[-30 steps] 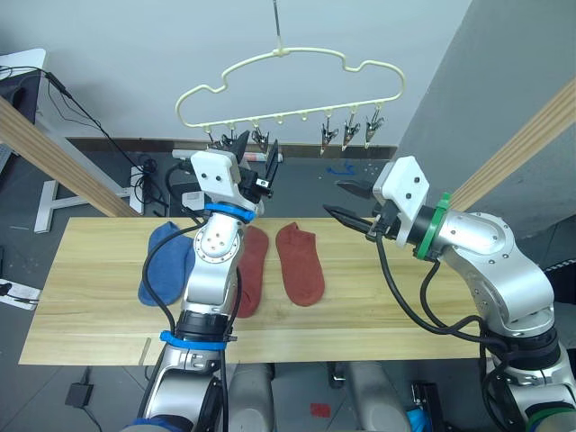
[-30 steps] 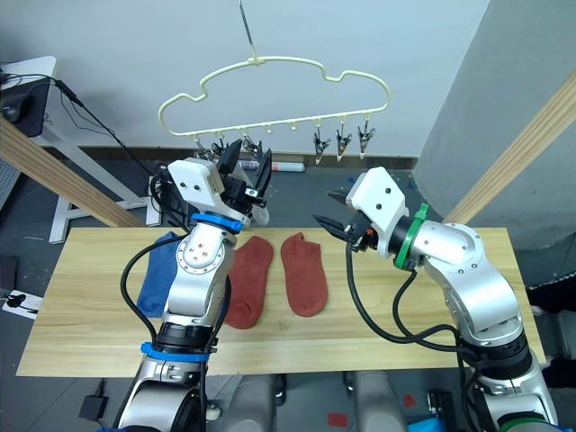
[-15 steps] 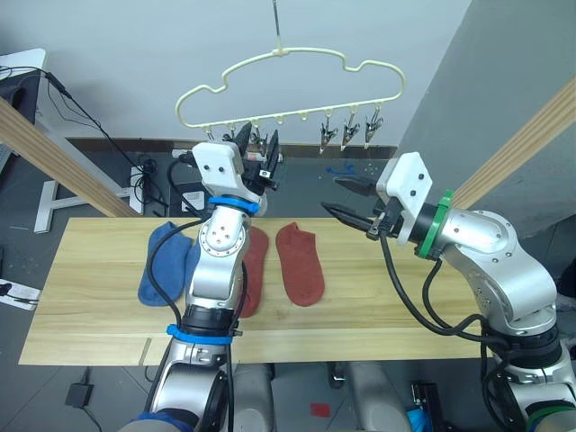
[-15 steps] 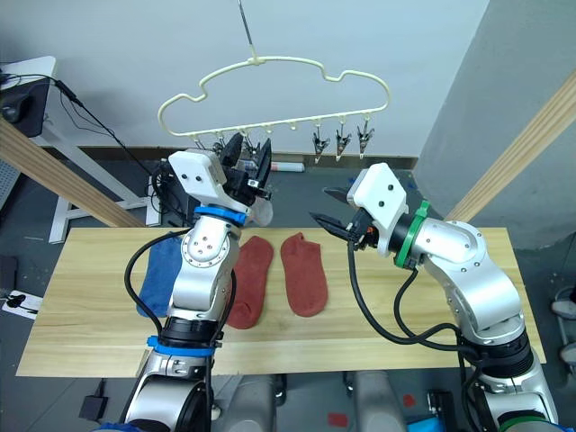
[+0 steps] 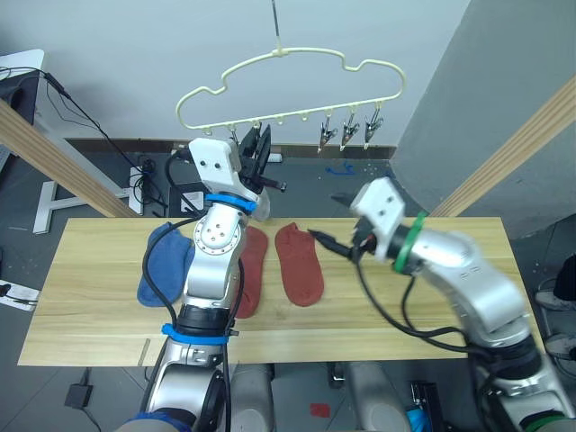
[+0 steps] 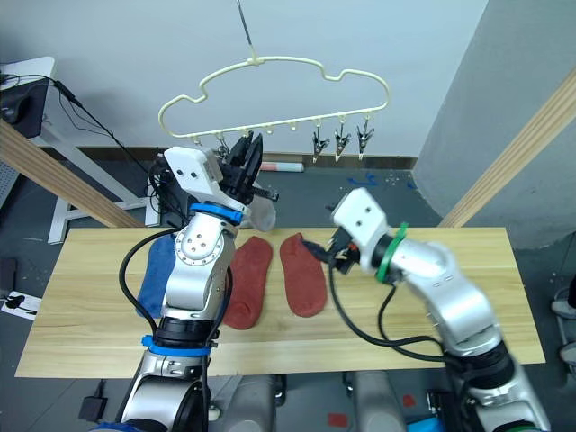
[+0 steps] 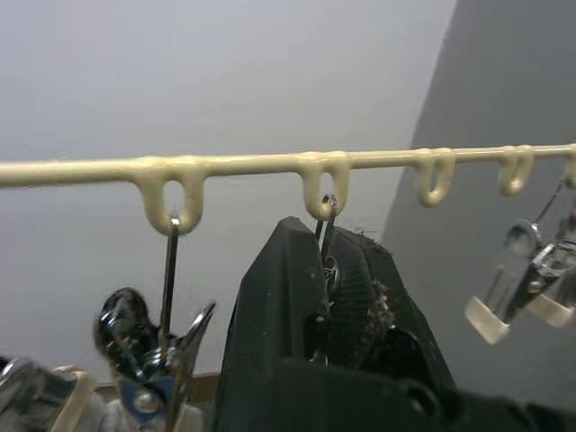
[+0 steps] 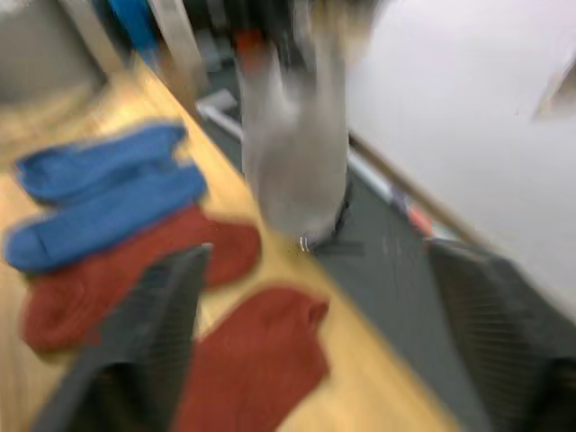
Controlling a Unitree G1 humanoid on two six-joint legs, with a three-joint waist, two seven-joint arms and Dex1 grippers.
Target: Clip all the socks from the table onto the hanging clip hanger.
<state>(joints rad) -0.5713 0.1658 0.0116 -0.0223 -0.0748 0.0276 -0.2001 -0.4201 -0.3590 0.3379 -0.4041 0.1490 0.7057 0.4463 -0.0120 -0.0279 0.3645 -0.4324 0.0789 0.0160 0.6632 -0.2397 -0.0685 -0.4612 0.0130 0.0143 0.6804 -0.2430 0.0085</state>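
blue socks (image 5: 166,263): on the table (image 5: 90,306), at 9 o'clock of the left arm
left gripper (image 5: 255,151): fingers pinched on a clip (image 7: 329,265) under the clip hanger (image 5: 288,88); grey sock (image 6: 258,214) hangs below
rust-red socks (image 5: 299,261): flat, mid-table
right gripper (image 5: 331,223): fingers spread wide, holding nothing, above the right rust-red sock
free clips (image 5: 349,131): at 3 o'clock on the hanger

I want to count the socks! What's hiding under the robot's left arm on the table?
Under the left arm, a blue sock peeks out on one side and a red sock on the other, both lying on the table. The arm covers the middle, so more blue socks may be hidden.
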